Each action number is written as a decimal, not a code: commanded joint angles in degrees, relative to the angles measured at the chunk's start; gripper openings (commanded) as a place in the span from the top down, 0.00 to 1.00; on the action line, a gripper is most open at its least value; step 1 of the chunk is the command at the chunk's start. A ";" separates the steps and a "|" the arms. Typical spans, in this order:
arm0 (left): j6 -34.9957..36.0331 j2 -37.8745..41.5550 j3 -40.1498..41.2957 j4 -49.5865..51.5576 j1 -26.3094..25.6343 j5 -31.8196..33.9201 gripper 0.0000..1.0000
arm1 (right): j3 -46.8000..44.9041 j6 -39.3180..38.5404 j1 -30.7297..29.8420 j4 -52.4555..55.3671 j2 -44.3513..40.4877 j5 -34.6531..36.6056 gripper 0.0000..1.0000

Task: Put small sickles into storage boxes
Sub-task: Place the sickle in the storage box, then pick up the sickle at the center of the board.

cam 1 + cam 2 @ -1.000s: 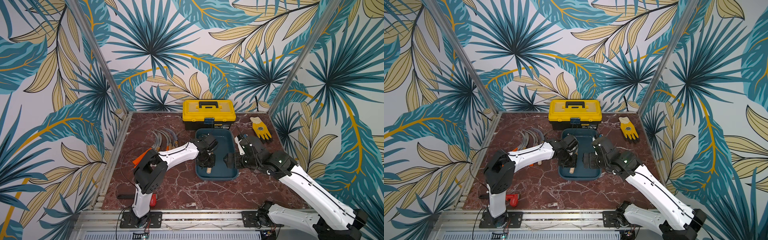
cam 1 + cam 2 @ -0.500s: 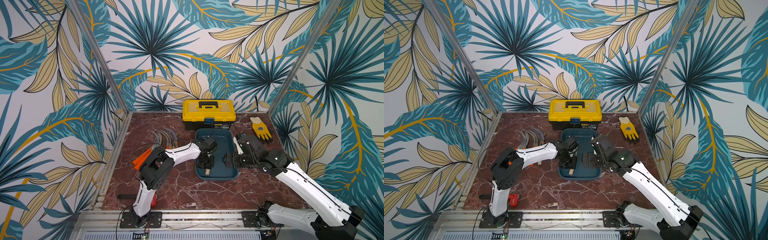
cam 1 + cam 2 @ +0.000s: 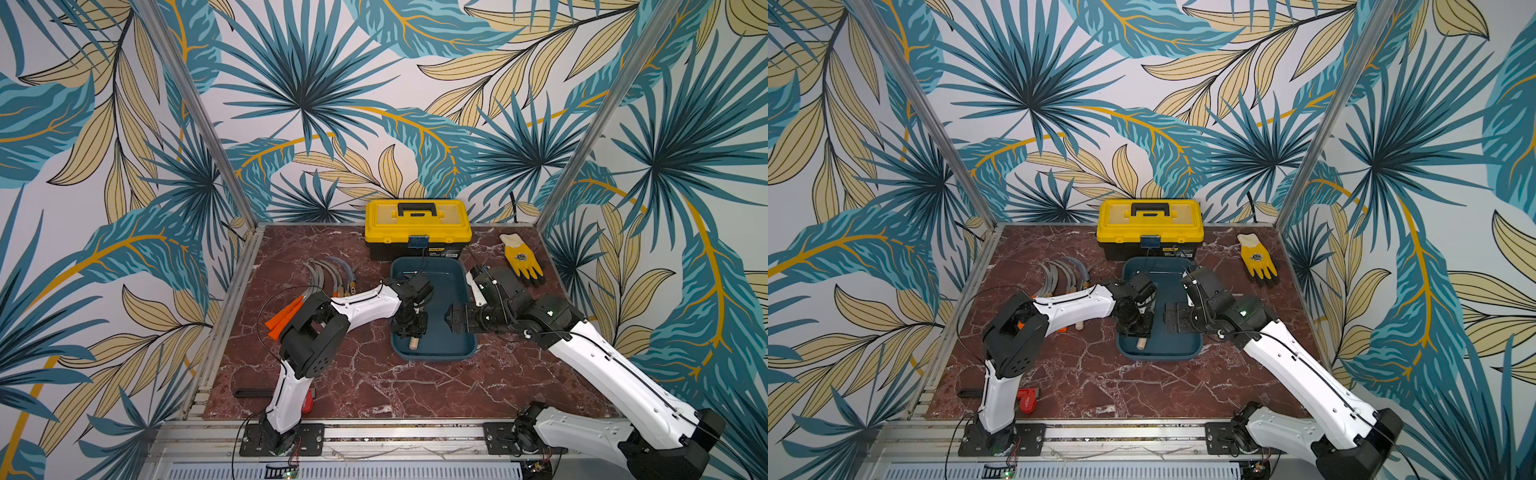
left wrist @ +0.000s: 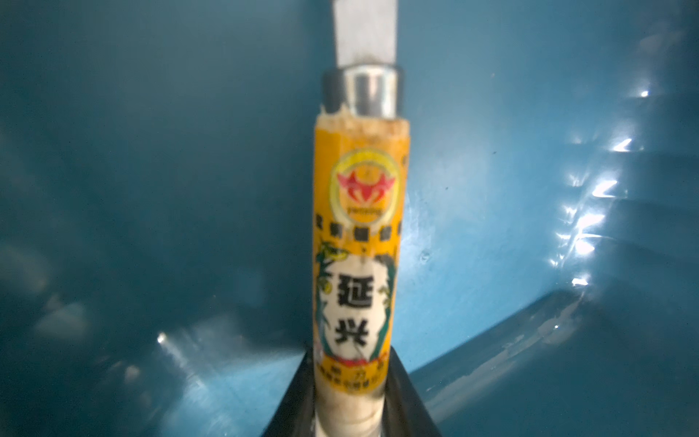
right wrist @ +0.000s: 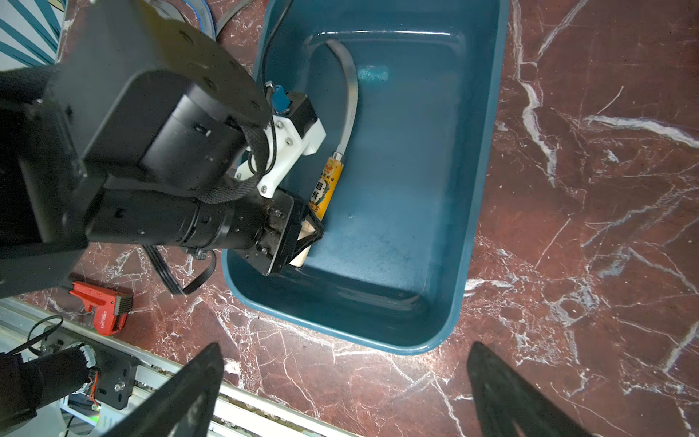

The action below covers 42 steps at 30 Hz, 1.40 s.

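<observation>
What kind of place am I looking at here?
Likely a robot test cell, not a workshop: two arms bolted to an aluminium rail, leaf-print panels enclosing a marble-look tabletop, and props like a yellow toolbox and sickle.

Yellow toolbox (image 3: 417, 226), glove (image 3: 521, 264), red clamp (image 3: 1027, 401)

We read this as a robotics lab cell, not a lived-in room. Aluminium posts (image 3: 199, 124) frame a booth hung with leaf-print wallpaper (image 3: 299, 83). The left arm (image 3: 365, 305) and right arm (image 3: 602, 365) are bolted to an aluminium rail (image 3: 395, 432) with exposed wiring. On the marble-patterned tabletop (image 3: 374, 386) we see workshop gear: a yellow toolbox (image 3: 417, 224), a work glove (image 3: 521, 262) and sickles (image 3: 322, 278).
</observation>
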<state>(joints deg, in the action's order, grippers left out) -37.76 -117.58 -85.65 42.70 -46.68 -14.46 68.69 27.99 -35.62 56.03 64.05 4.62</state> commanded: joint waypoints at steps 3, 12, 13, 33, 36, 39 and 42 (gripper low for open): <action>0.93 0.29 -1.72 -0.99 0.24 -0.49 0.62 | 0.97 -0.90 0.56 1.10 0.16 -0.65 0.01; 0.78 1.89 -2.81 -0.91 0.27 -0.41 0.22 | 0.88 -1.00 0.87 0.97 -0.06 -0.76 0.01; 0.68 2.21 -2.99 -0.95 0.20 -0.40 0.08 | 0.90 -1.05 0.84 0.96 -0.06 -0.75 0.01; 0.93 6.80 -12.61 3.12 0.35 2.73 0.01 | 1.72 -0.74 1.00 -0.04 -0.77 -0.05 0.00; 1.68 8.41 -12.63 3.18 0.57 4.80 0.01 | 2.12 -1.28 1.07 -0.04 -0.53 0.21 0.00; 2.23 10.00 -12.63 3.17 1.40 5.47 0.00 | 2.86 -1.61 1.01 -0.13 -0.03 -0.13 0.01; 2.68 12.01 -12.71 3.94 2.85 6.16 0.01 | 3.83 -1.80 0.98 -0.55 0.71 -0.88 0.00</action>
<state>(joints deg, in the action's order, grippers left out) -36.42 -108.64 -96.82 45.36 -45.36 -10.44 70.96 27.14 -34.81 55.96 64.14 4.21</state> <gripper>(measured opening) 0.994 0.994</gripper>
